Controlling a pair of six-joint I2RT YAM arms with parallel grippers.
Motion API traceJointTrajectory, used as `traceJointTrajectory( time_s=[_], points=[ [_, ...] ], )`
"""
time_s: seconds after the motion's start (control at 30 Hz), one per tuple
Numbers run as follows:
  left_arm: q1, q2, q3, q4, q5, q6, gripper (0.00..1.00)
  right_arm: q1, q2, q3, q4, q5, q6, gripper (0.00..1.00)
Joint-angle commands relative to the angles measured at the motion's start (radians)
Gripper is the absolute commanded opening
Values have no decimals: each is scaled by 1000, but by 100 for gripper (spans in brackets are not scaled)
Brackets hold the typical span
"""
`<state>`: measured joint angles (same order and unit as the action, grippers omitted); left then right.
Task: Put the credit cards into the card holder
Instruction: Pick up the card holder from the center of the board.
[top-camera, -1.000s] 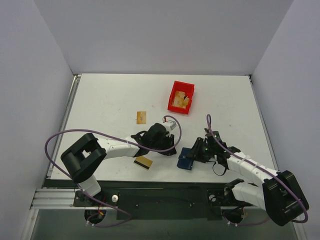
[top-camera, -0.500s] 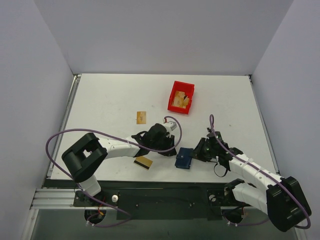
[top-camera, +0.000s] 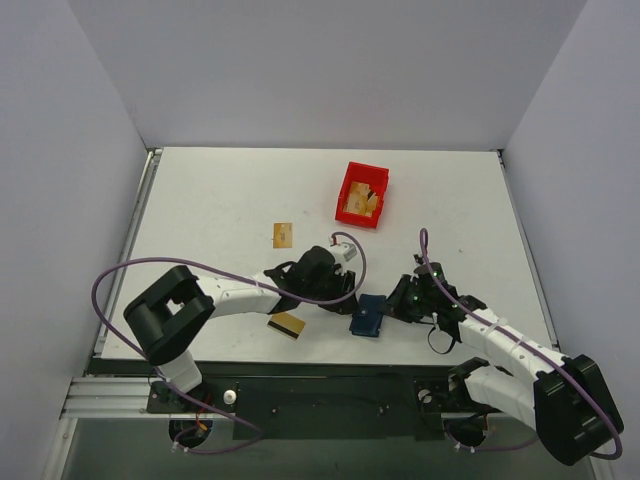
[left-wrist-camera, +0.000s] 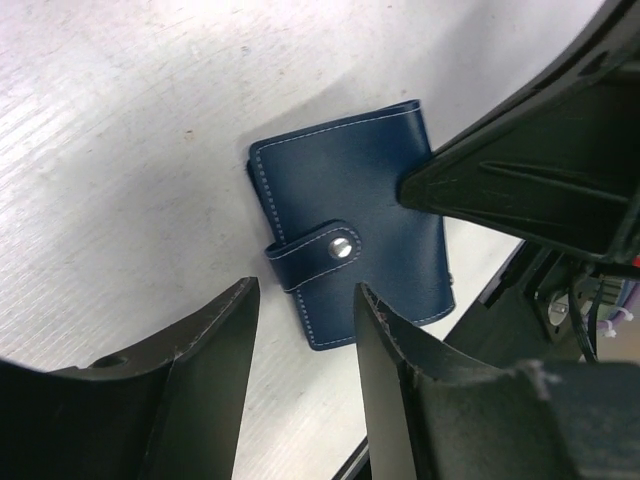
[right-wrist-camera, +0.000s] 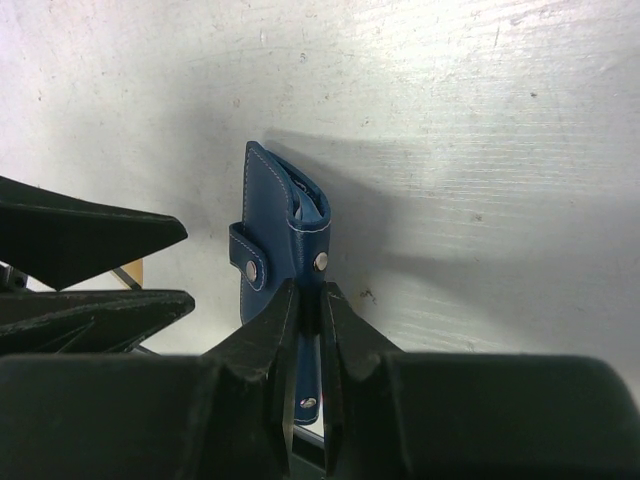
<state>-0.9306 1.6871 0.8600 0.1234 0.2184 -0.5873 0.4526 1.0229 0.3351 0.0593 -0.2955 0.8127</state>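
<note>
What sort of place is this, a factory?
Most likely a robot test booth in a lab, not a factory: two arms bolted to a white table, plain walls on three sides, and only small props, a blue wallet, two cards and a red bin.

— Where is the card holder?
— At 5 o'clock from the middle of the table, near its front edge. It is a small navy-blue wallet with pale stitching, folded, with a strap and silver snap across its face. One edge gapes slightly, showing lighter blue inside.
— And the striped credit card?
— Flat at the holder's 9 o'clock, nearby but apart, skewed, with its dark stripe along the near edge.
— The plain credit card?
— Flat at 12 o'clock of the striped one, well apart.
</note>
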Motion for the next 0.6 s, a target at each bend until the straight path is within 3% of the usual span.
traceJointTrajectory(
  time_s=[0.0, 0.57],
  points=[
    [-23, -9, 65, 18, 26, 11, 53, 1, -3, 10, -27, 19, -12, 0],
    [-57, 95, 142, -4, 26, 1, 54, 3, 9, 4, -7, 6, -9, 0]
  ],
)
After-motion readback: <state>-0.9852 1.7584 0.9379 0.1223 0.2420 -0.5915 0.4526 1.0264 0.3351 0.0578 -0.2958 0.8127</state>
